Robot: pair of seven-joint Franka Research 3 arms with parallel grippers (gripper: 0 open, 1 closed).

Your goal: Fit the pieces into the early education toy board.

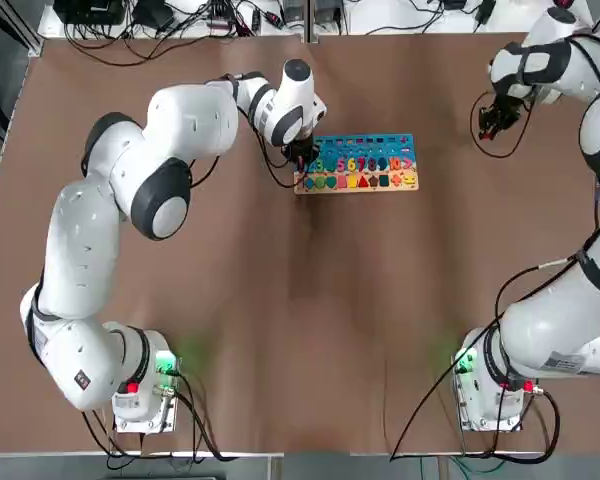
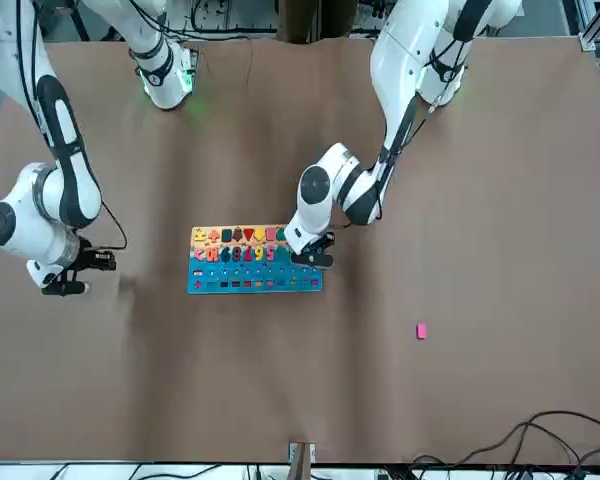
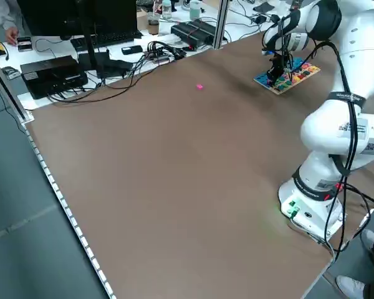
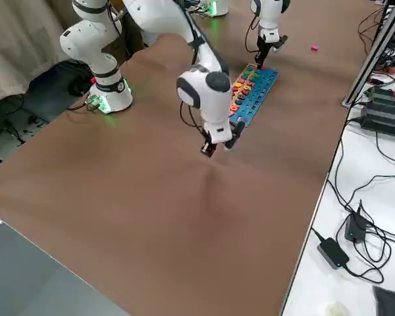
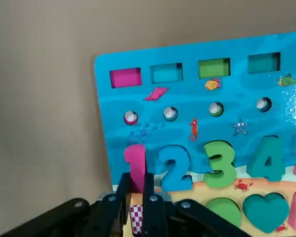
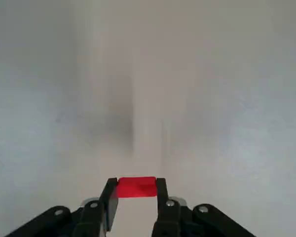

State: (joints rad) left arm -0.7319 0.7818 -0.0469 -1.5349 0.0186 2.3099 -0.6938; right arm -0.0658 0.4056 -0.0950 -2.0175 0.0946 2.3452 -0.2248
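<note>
a white robot arm (image 3: pixel 336 134) stands at the brown table's (image 3: pixel 174 187) right edge, reaching to the colourful rectangular puzzle board (image 3: pixel 288 76) near the far corner. a tiny pink piece (image 3: pixel 199 86) lies alone towards the far edge, well apart.

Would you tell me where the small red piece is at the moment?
The red piece is clamped in the right gripper, raised above bare table on the robot's right, well away from the toy board.

Left arm crowding the board

The left gripper (image 1: pixel 302 158) is blocking the board's (image 1: pixel 380 145) near end; bare table (image 1: pixel 310 320) is lying open elsewhere.
</note>
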